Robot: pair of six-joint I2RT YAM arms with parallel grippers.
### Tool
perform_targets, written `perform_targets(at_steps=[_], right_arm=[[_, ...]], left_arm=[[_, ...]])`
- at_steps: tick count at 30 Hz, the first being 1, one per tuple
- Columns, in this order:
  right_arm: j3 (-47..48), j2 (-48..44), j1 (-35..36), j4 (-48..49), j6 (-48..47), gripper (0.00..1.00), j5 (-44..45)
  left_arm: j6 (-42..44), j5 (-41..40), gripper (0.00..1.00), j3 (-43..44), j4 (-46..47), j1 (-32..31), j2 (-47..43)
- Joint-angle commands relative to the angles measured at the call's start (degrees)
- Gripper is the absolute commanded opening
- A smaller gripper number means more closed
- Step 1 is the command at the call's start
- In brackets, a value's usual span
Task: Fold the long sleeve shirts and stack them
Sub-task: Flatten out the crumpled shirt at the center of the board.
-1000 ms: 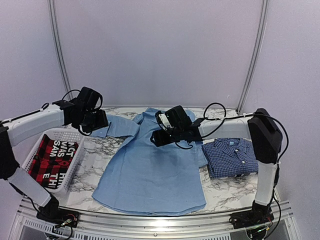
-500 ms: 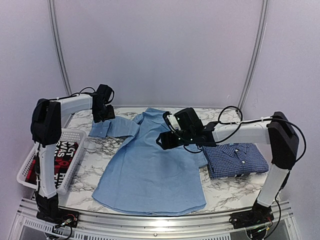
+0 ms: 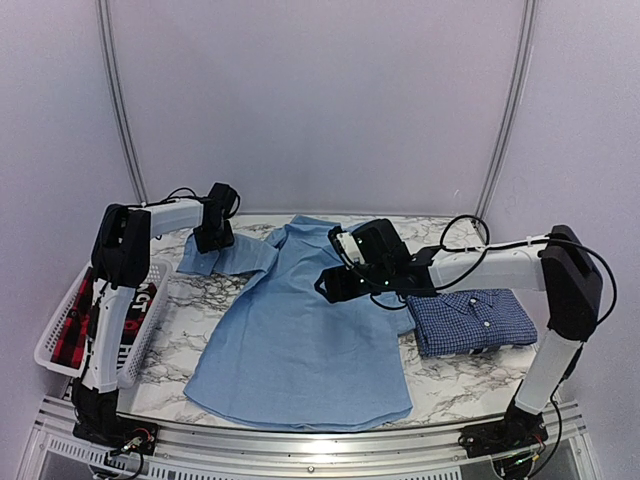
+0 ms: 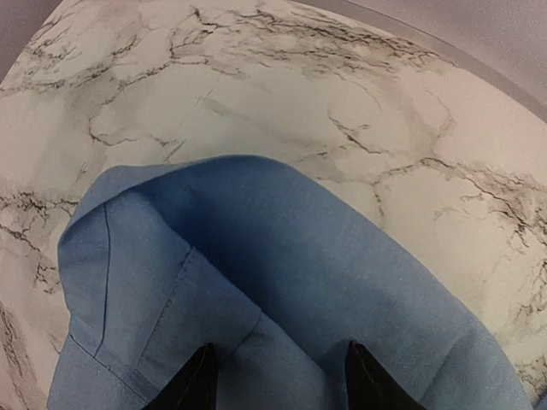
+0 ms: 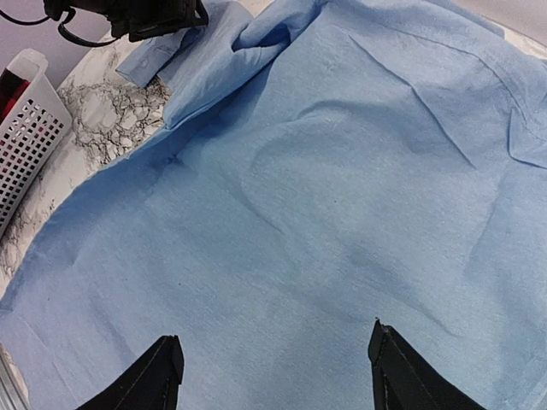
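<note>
Marble table (image 3: 172,355): checked shirt (image 3: 470,318) shows only overhead; left end effector (image 4: 280,352), right end effector (image 5: 275,337) both spread.

Premises: lab-type robot test booth. Plain white walls (image 3: 320,100) and straight metal poles (image 3: 113,90) enclose a marble-print table (image 3: 450,385). Left arm (image 3: 170,212) and right arm (image 3: 480,265) are bolted to an aluminium rail (image 3: 300,445).

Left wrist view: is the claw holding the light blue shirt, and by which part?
Nothing held: the left claw stands open over the sleeve end of the light blue shirt.
</note>
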Motion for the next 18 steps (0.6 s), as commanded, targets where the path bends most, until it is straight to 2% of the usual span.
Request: perform_targets(at_steps=[1,5,7,8,18], right_arm=[[0.4,-0.8,0.5,1.0,0.5,0.71,0.7],[0.4,-0.3,0.6,1.1,0.4,0.71,0.7],[0.6,0.2,0.6,1.1,0.4,0.71,0.7],[0.6,0.5,0.6,1.3,0.5,0.71,0.7],[1.0,3.0,0.5,1.6,0.8,0.71,0.6]], left_arm=[[-2.2,-2.7,0.42,0.1,-2.6,0.7,0.6],[-1.9,-3.7,0.14,-0.4,-2.5,1.5,-0.8],[-1.2,-4.3,0.03,-0.4,-2.5,2.2,-2.3],[-0.6,-4.4,0.00,-0.2,-2.5,2.8,-3.1],[5.4,-7.8,0.00,1.9,-2.2,11.4,-16.4]])
